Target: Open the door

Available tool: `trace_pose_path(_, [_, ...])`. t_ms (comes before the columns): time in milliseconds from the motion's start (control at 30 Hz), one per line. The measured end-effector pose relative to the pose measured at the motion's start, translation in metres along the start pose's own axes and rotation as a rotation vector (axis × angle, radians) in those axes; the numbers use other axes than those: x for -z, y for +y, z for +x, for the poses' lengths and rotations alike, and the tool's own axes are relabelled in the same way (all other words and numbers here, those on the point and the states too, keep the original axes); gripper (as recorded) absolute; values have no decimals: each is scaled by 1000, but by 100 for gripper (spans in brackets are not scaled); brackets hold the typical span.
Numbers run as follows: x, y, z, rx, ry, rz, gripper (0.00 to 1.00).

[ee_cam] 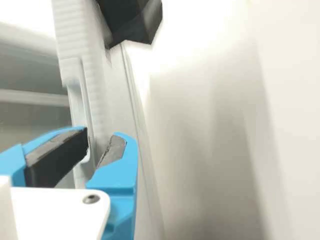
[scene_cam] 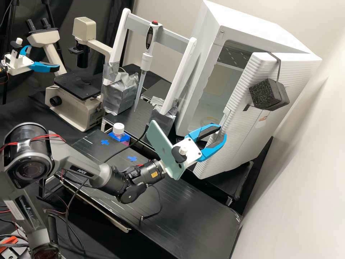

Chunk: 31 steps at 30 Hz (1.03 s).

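Note:
At the right in the high view, my gripper (scene_cam: 217, 131) is at the near edge of the white ribbed door (scene_cam: 239, 108), beside its grey-white handle (scene_cam: 226, 115). The door stands partway out from the white cabinet (scene_cam: 200, 68), with the inside showing past it. In the wrist view my gripper (ee_cam: 102, 135) stands open, its fingers on either side of the door's edge at the lower part of the handle (ee_cam: 79, 95); the door (ee_cam: 104, 92) runs on past them. Whether the pads touch it, I cannot tell.
A black foam block (scene_cam: 266, 94) is strapped to the door. Left of the cabinet, a pipette (scene_cam: 145, 61) hangs on a white frame (scene_cam: 183, 72); a microscope (scene_cam: 73, 104) and a white-capped bottle (scene_cam: 118, 129) are farther left. The wall (scene_cam: 287, 201) rises at the right.

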Motion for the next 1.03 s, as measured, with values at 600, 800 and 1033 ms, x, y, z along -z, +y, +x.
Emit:
trace_pose_path(600, [81, -48, -117, 233, 409, 32, 100])
trace_pose_path(800, [89, -83, -125, 301, 406, 17, 100])
trace_pose_path(1033, [73, -119, -118, 419, 279, -9, 100])
